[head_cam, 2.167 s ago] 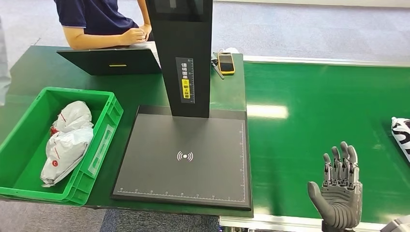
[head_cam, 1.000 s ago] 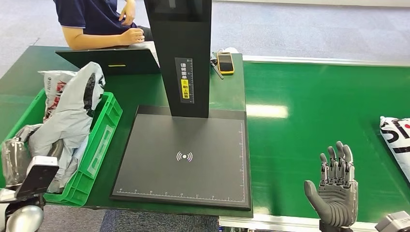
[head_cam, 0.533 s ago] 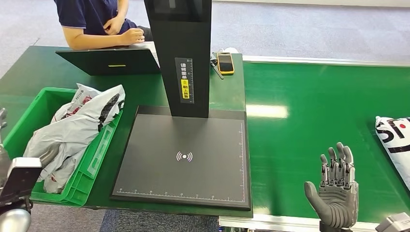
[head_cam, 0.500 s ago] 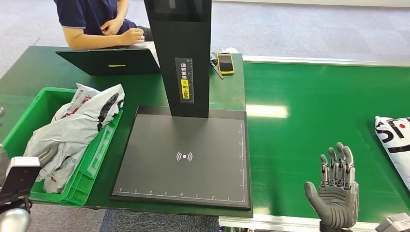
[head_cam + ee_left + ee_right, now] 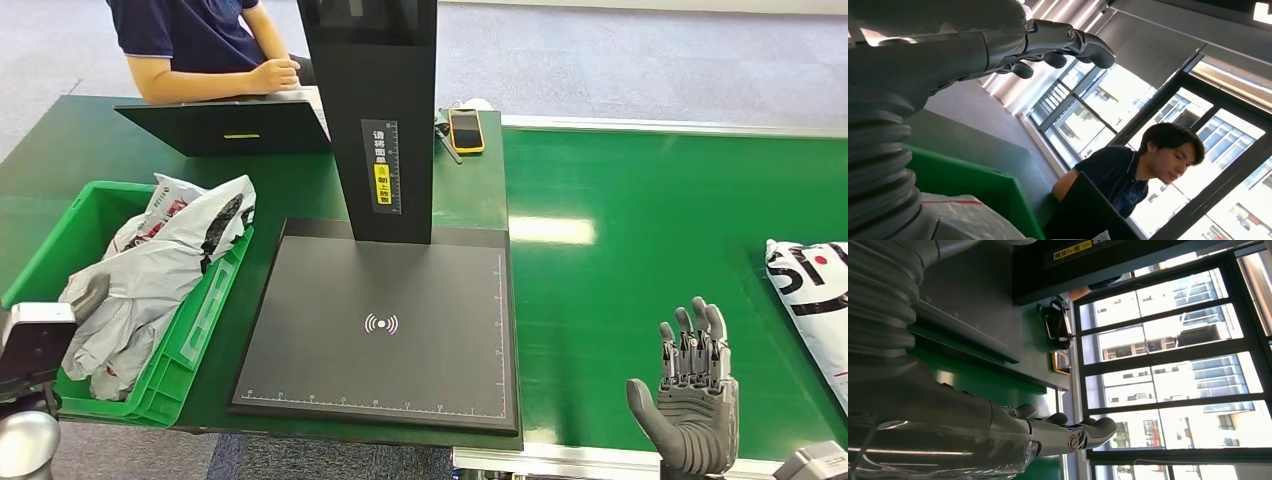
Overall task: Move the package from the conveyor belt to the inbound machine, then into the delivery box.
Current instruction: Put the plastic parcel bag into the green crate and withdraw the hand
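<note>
Lay broad and green across the right of the head view, the conveyor belt (image 5: 650,230), bare near its middle. Stood beside it on the dark green table (image 5: 60,140), the inbound machine (image 5: 385,320): a flat black scanning plate with a black upright column behind. Sat at the table's left edge, the green delivery box (image 5: 215,270), heaped with grey and white bagged parcels (image 5: 150,280), one flopping over the rim nearest the machine. Rested on the belt at the far right edge of the view, the white package (image 5: 810,300) with black lettering, partly cut off by the frame. Hovered low over the belt's near edge, the right hand (image 5: 690,405), palm up, fingers spread and released, grasping nothing; well apart from the package, which lay further right and a little beyond it. Hung beside the delivery box in the left wrist view, the left hand (image 5: 998,45), fingers loosely extended, nothing in them. Leaned on the table behind a dark laptop (image 5: 235,125), a person (image 5: 200,45) in a navy shirt. Lay beside the column, a yellow-cased phone (image 5: 467,130).
</note>
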Controlling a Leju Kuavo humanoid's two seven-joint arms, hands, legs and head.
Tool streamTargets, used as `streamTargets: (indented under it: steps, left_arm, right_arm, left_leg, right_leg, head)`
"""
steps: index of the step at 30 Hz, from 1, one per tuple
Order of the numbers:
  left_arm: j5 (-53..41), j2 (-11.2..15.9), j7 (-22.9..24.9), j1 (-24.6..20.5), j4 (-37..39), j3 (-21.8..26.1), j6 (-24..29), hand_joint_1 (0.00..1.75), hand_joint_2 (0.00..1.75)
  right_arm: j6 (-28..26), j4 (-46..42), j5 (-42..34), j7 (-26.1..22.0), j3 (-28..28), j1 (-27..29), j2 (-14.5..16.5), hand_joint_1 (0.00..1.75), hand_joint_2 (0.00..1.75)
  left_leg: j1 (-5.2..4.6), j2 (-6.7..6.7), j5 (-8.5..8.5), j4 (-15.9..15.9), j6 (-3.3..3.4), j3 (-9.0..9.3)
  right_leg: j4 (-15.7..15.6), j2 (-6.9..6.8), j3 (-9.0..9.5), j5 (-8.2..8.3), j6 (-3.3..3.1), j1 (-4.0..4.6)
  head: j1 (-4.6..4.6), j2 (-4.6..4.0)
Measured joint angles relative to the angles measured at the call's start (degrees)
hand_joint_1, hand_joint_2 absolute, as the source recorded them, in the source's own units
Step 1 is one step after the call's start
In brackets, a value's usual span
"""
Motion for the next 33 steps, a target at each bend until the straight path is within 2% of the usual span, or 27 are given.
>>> streamTargets:
  steps: [4,7,9,16,20,23,24,26,28,29,31,33]
  left_arm:
    - [5.5,-0.1,-2.9,-0.2,-1.8,1.3,1.0,0.00,1.75]
    - [15.4,-0.4,-7.0,0.4,-6.1,4.6,1.9,0.00,1.75]
    - [19.0,-0.5,-8.1,1.0,-9.0,7.1,1.9,0.00,1.75]
    - [20.3,-1.3,-9.3,1.9,-13.2,10.8,1.8,0.00,1.75]
    - [27.9,-2.6,-15.8,3.6,-16.5,12.7,2.0,0.00,1.75]
    - [29.3,-5.5,-20.5,6.8,-22.4,13.2,1.8,0.00,1.75]
    - [27.5,-6.4,-21.2,7.9,-24.8,12.3,3.3,0.00,1.75]
    - [22.7,-7.2,-21.8,9.7,-28.6,8.2,9.8,0.00,1.75]
    - [17.8,-6.9,-21.9,11.5,-31.2,1.5,17.9,0.00,1.75]
    - [15.9,-6.6,-21.9,12.6,-32.1,-2.3,20.3,0.00,1.75]
    - [12.9,-6.2,-21.4,14.5,-33.0,-10.2,20.5,0.00,1.75]
    - [11.2,-6.1,-18.5,15.1,-31.8,-17.7,15.2,0.00,1.75]
  right_arm:
    - [0.1,0.0,0.0,0.1,0.0,0.0,0.0,0.00,1.75]
    - [0.1,-0.2,0.0,0.2,0.0,0.3,0.0,0.00,1.75]
    - [0.1,-0.4,0.0,0.2,0.0,0.5,0.0,0.00,1.75]
    - [0.0,-0.5,0.0,0.2,0.0,0.7,0.1,0.00,1.75]
    - [-0.3,-0.7,0.0,0.2,0.0,1.0,0.1,0.00,1.75]
    - [-0.6,-1.1,-0.4,0.2,0.0,1.6,0.1,0.00,1.75]
    - [-0.7,-1.1,-0.6,0.2,0.0,1.7,0.1,0.00,1.75]
    - [-0.8,-1.2,-0.8,0.4,0.0,1.8,0.1,0.00,1.75]
    - [-1.0,-1.3,-1.0,0.5,0.0,1.9,0.1,0.00,1.75]
    - [-1.0,-1.3,-1.0,0.6,0.0,1.9,0.1,0.00,1.75]
    - [-1.1,-1.3,-1.1,0.9,0.0,1.9,0.1,0.00,1.75]
    - [-1.0,-1.3,-1.0,1.9,0.1,1.8,0.3,0.00,1.75]
  left_leg:
    - [0.01,0.01,0.00,0.0,0.00,-0.02]
    - [0.02,0.01,-0.01,0.0,-0.01,-0.02]
    - [0.02,0.00,-0.02,0.0,-0.01,-0.02]
    - [0.02,-0.02,-0.02,0.0,-0.02,0.01]
    - [0.02,0.00,-0.04,0.0,-0.03,0.04]
    - [0.02,0.01,-0.09,0.0,-0.01,0.04]
    - [0.02,0.00,-0.11,0.0,0.01,0.04]
    - [0.01,-0.01,-0.16,0.0,0.07,0.06]
    - [0.00,0.00,-0.20,0.0,0.07,0.11]
    - [0.00,0.01,-0.22,0.0,0.07,0.14]
    - [-0.01,0.00,-0.25,0.0,0.07,0.20]
    - [-0.05,-0.04,-0.26,0.0,0.10,0.24]
  right_leg:
    - [0.0,0.01,0.00,0.00,0.00,0.02]
    - [0.0,0.01,-0.01,-0.02,-0.03,0.03]
    - [0.0,-0.01,-0.01,-0.05,-0.05,0.02]
    - [0.0,-0.05,0.04,-0.06,-0.06,0.03]
    - [0.0,-0.02,0.06,-0.06,-0.06,0.04]
    - [0.0,-0.02,0.04,-0.10,-0.03,0.02]
    - [-0.1,-0.02,0.05,-0.12,-0.01,0.01]
    - [-0.1,-0.03,0.07,-0.14,0.04,-0.05]
    - [-0.1,-0.02,0.11,-0.15,0.04,-0.07]
    - [-0.1,-0.01,0.13,-0.15,0.05,-0.07]
    - [-0.1,-0.01,0.17,-0.16,0.07,-0.08]
    - [-0.1,-0.06,0.22,-0.20,0.11,-0.08]
  head:
    - [0.01,0.00]
    - [0.00,0.00]
    - [0.00,0.00]
    - [0.01,0.00]
    - [0.00,0.00]
    - [0.01,0.00]
    - [0.01,0.00]
    - [0.02,0.00]
    - [0.01,0.00]
    - [0.01,0.00]
    - [0.02,0.00]
    - [0.00,0.00]
